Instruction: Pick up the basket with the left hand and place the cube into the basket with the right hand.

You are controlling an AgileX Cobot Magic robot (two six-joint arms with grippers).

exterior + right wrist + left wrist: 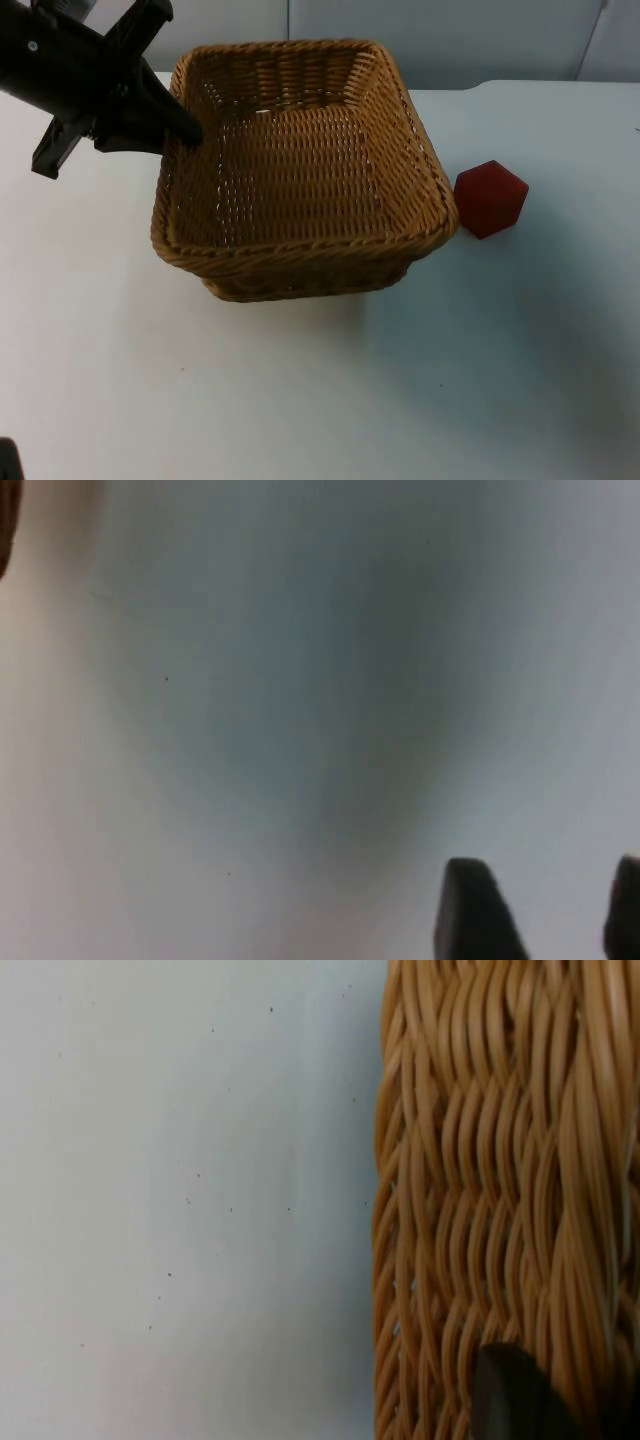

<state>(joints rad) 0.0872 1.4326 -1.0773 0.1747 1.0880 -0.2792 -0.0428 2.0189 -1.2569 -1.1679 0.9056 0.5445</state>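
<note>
Wicker basket (300,170) is seen near the far edge of the white surface (300,400), roughly mid-width, slightly tilted with its left side raised. Basket is empty inside, weave visible across its floor. Left claw (185,128) is set at the basket's left rim near the far-left corner, one finger reaching inside the wall; it is clamped on the rim, holding the basket. In the left wrist view the woven wall (500,1200) is seen close up, with a black fingertip (515,1395) lying against it and bare surface (180,1200) beside the wall. Red cube (490,198) rests on the surface just beside the basket's right rim, with no gap seen between them, standing on a corner-like facet so a hexagonal outline is presented. Right claw (545,910) is seen in the right wrist view above bare surface (300,680); two dark fingertips (475,910) are set apart with a gap between them, nothing held. A grey partition wall (450,40) is seen behind the far edge of the surface.
</note>
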